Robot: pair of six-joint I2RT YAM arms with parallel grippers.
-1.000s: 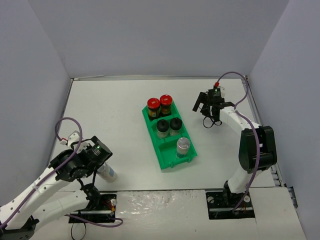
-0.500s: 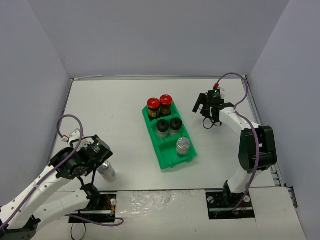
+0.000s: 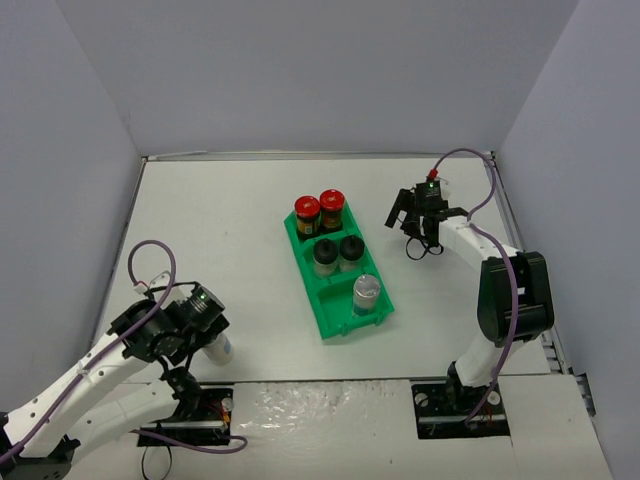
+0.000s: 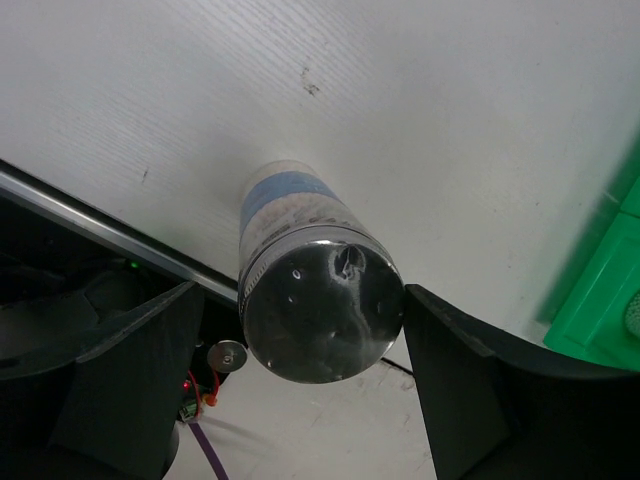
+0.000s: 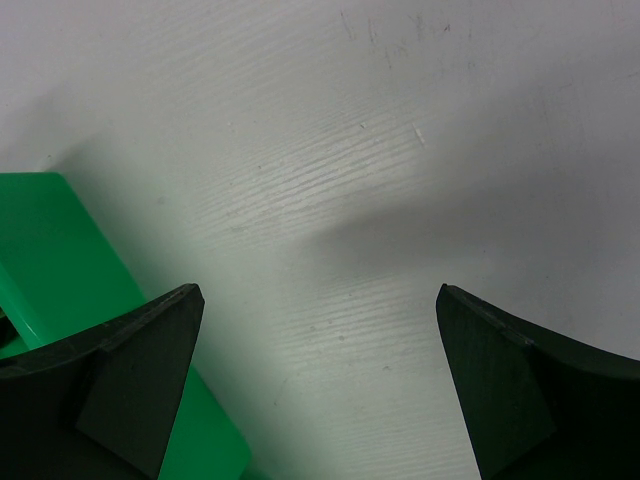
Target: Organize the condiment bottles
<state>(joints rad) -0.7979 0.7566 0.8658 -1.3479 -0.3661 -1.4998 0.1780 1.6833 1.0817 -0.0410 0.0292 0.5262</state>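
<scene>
Five stowed: red-capped jars point(image 3: 307, 212), black-capped bottles point(image 3: 325, 252), one silver-capped bottle point(image 3: 367, 290) in green bin point(image 3: 340, 318).
One remaining: I see loose bottle point(image 4: 320, 300) between left gripper point(image 4: 300, 305)'s parted fingers point(image 4: 140, 370), ungripped.
Right gripper point(image 5: 318, 290): wide, empty.

Bin point(image 3: 348, 324) at the centre of the table point(image 3: 220, 230), holding a far pair point(image 3: 320, 211), a middle pair point(image 3: 338, 253) and a single bottle point(image 3: 367, 290) nearest; sixth bottle point(image 3: 220, 349) near-left between the fingers of the left hand point(image 4: 302, 295); right hand point(image 5: 320, 300) beyond the bin's right.
</scene>
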